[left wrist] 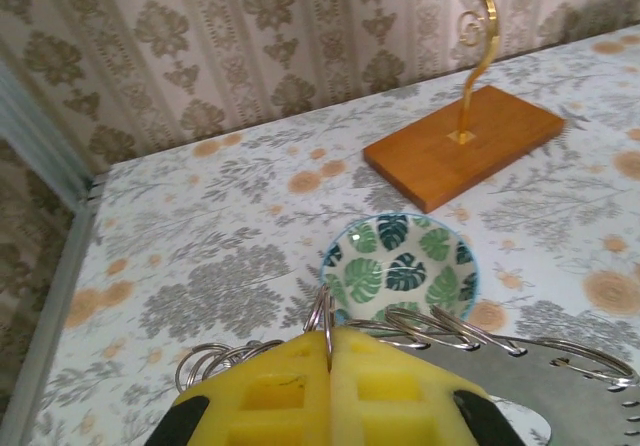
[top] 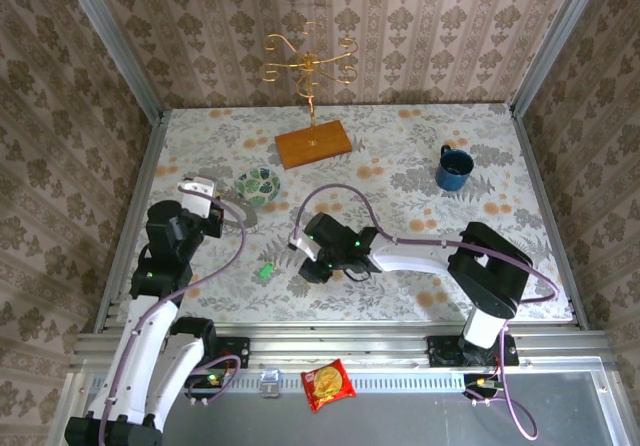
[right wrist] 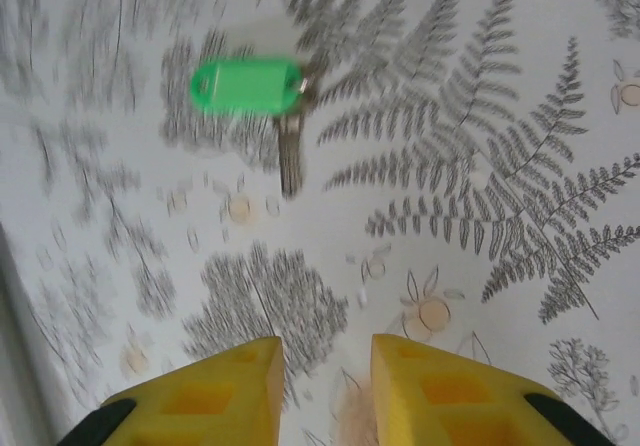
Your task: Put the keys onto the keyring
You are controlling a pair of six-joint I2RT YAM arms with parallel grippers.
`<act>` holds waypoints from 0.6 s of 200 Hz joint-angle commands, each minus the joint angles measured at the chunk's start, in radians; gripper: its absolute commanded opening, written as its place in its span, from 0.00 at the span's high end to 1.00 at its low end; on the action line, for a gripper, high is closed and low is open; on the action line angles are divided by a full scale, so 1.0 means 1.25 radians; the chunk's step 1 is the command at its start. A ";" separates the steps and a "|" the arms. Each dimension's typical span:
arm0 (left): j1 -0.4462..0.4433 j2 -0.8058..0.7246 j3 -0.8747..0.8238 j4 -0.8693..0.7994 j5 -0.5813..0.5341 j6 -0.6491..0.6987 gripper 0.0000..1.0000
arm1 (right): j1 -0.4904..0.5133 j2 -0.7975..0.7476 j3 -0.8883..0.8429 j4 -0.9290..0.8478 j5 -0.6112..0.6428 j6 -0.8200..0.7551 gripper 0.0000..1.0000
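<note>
You're at the pick-up step. Your left gripper [left wrist: 330,351] is clamped shut on a thin steel loop of the large flat grey keyring [left wrist: 560,391], just on the near side of the small leaf-patterned green-and-white ceramic bowl [left wrist: 400,271]. The green-tagged key [right wrist: 245,86], glossy plastic head on a slim metal blade, lies flat on the tabletop, nearer you than the bowl. Your right gripper [right wrist: 325,386] hovers short of it, narrowly parted and empty. Next, I judge, pinch the raised tag, not the flush blade.
</note>
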 commanded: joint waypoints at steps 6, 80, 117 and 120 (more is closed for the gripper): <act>-0.002 -0.035 0.001 -0.004 -0.111 -0.015 1.00 | -0.001 0.090 0.167 -0.095 0.008 0.279 0.70; -0.001 -0.161 -0.015 -0.107 -0.174 -0.027 1.00 | -0.037 0.304 0.489 -0.371 -0.101 0.462 0.71; -0.001 -0.196 -0.009 -0.145 -0.162 -0.033 1.00 | -0.041 0.347 0.529 -0.394 -0.147 0.578 0.70; -0.001 -0.199 -0.009 -0.146 -0.162 -0.034 1.00 | -0.042 0.348 0.529 -0.393 -0.148 0.586 0.70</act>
